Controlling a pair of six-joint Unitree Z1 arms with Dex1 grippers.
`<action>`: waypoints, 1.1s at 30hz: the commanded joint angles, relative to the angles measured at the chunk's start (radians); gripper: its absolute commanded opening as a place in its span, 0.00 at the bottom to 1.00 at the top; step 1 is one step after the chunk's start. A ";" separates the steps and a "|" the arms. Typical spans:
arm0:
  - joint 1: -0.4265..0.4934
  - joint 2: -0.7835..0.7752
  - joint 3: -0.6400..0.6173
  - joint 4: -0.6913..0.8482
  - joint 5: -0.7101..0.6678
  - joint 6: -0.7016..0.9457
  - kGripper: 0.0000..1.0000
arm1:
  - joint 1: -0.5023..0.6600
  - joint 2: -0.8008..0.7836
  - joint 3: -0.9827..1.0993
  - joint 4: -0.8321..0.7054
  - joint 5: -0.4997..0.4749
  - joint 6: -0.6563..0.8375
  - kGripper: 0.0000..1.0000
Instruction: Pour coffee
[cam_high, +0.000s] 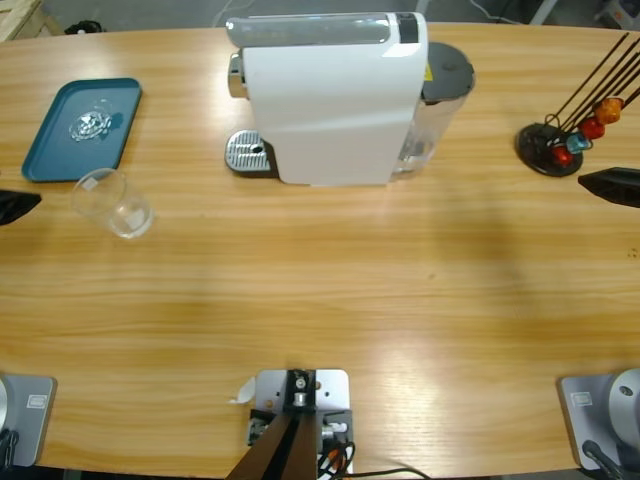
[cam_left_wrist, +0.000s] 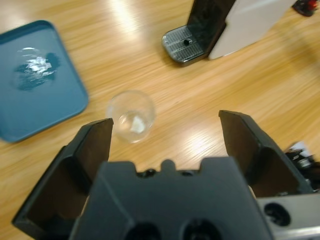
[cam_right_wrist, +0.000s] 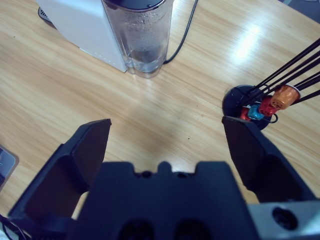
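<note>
A white coffee machine (cam_high: 330, 95) stands at the back middle of the table, its drip tray (cam_high: 248, 153) on its left side and its water tank (cam_right_wrist: 142, 32) on its right. A clear empty glass (cam_high: 113, 203) stands on the wood left of the machine; in the left wrist view the glass (cam_left_wrist: 131, 116) sits just beyond my open left gripper (cam_left_wrist: 167, 132). Only the left gripper's tip (cam_high: 15, 205) shows at the left edge of the high view. My right gripper (cam_right_wrist: 167, 135) is open over bare wood, near the capsule stand (cam_right_wrist: 260, 107).
A teal tray (cam_high: 82, 128) lies at the back left with a crumpled clear item (cam_high: 92, 125) on it. A black wire capsule holder (cam_high: 560, 145) with red, blue and orange capsules stands at the back right. A black cable (cam_right_wrist: 182, 35) runs behind the machine.
</note>
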 joint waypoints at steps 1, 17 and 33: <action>0.008 0.332 -0.267 -0.008 -0.102 -0.215 0.99 | -0.006 -0.033 0.040 -0.008 0.002 0.009 1.00; 0.002 0.738 -0.552 -0.025 -0.272 -0.584 0.98 | -0.006 -0.039 0.035 0.005 -0.013 0.035 1.00; -0.031 0.852 -0.656 -0.089 -0.350 -0.581 0.77 | -0.006 -0.038 0.036 0.004 -0.013 0.033 1.00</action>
